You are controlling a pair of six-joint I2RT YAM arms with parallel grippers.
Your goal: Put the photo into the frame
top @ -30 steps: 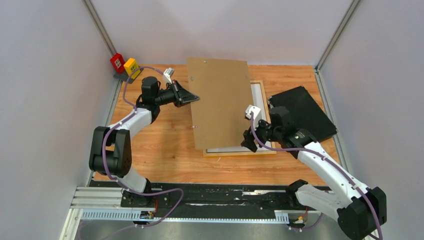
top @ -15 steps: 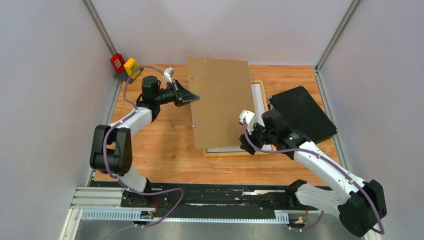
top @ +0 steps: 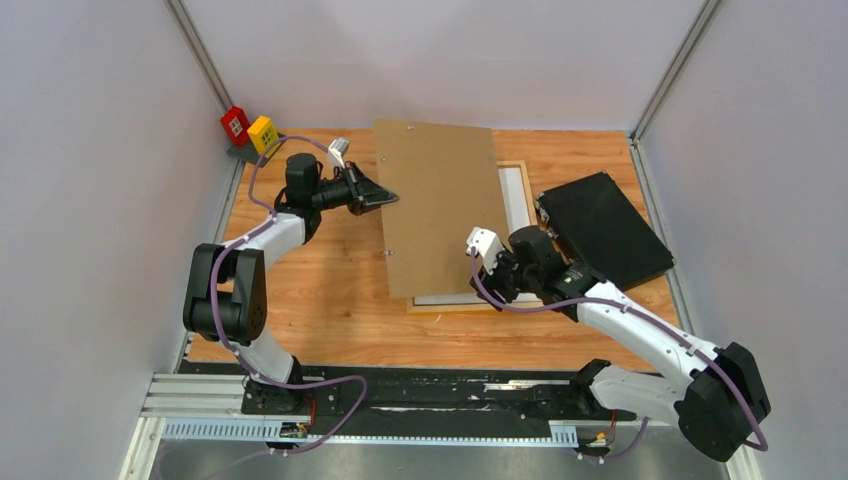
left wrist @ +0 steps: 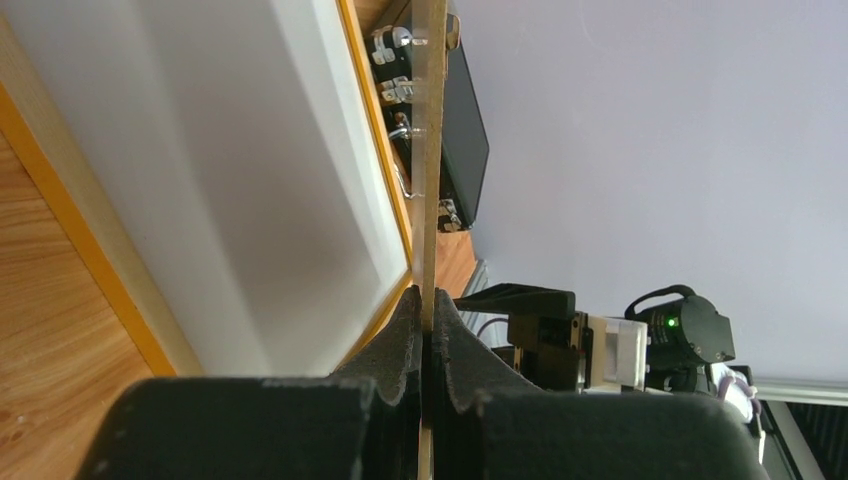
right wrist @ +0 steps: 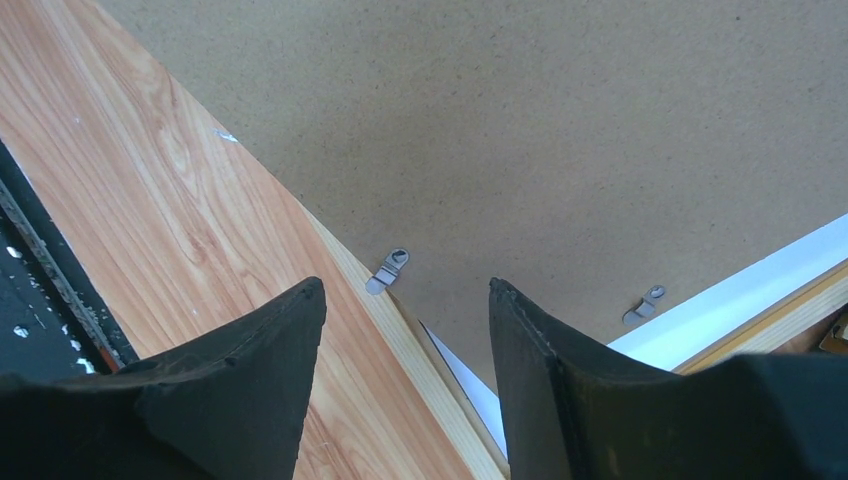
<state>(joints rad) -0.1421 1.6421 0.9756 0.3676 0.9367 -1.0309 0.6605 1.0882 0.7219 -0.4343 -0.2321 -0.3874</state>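
The frame (top: 480,304) lies flat on the table with its light wood back up. The photo (top: 516,196) lies inside it, showing its white back, mostly covered by a brown hardboard panel (top: 440,205). My left gripper (top: 390,197) is shut on the panel's left edge and holds that side raised; in the left wrist view the thin board (left wrist: 429,200) runs between the fingers (left wrist: 400,335) above the photo (left wrist: 200,150). My right gripper (top: 497,288) hangs open over the frame's near right part. Between its fingertips (right wrist: 300,310) show the wooden rail (right wrist: 440,385), a white sliver of photo (right wrist: 468,385) and the panel (right wrist: 550,120).
A black case (top: 603,228) lies right of the frame, close to its edge. Small red (top: 236,124) and yellow (top: 263,131) boxes sit in the far left corner. Metal turn clips (right wrist: 388,270) stick out from the panel's edge. Grey walls enclose the table.
My right gripper has come down a little and turned slightly, by the panel's near right corner. The left gripper and the panel have hardly moved.
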